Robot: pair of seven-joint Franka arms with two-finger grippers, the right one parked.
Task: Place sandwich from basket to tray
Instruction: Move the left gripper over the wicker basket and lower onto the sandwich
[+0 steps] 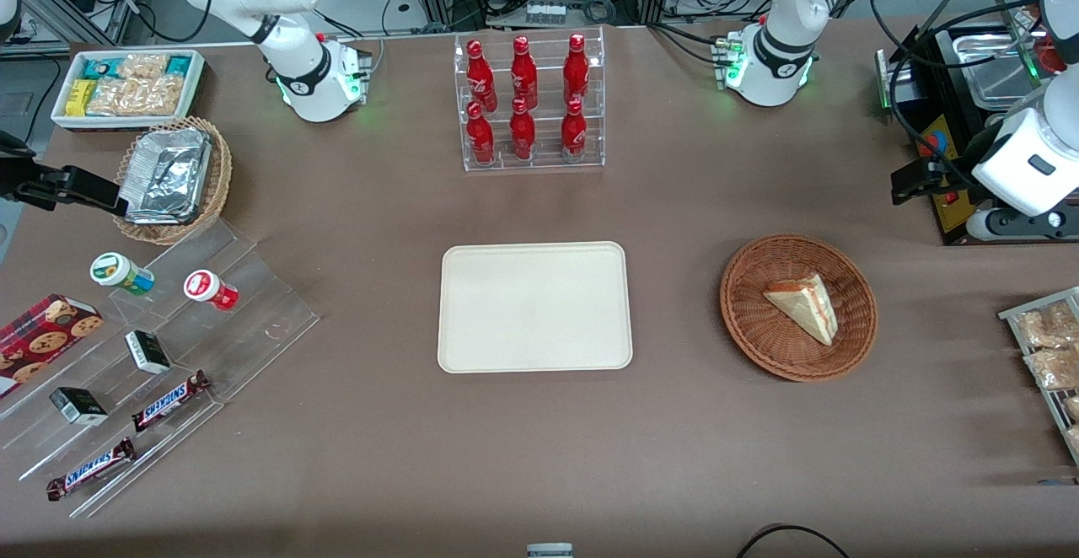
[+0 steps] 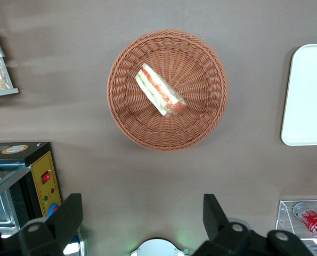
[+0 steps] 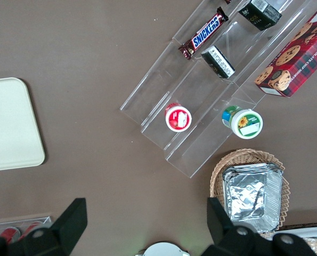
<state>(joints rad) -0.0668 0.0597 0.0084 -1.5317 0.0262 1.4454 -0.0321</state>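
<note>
On worktop (image 1: 674, 229), front view: I see sandwich (image 1: 805, 305) lying in basket (image 1: 746, 309), toward working arm's end; tray (image 1: 534, 307) beside it, bare. Left wrist view: gripper (image 2: 142, 216) high above basket (image 2: 126, 114), fingers (image 2: 68, 214) wide apart, holding nothing

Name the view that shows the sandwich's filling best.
The left wrist view: the sandwich lies in the basket with its red and green layers facing the camera, beneath the open gripper. The front view shows mostly pale bread. The right wrist view misses it.
</note>
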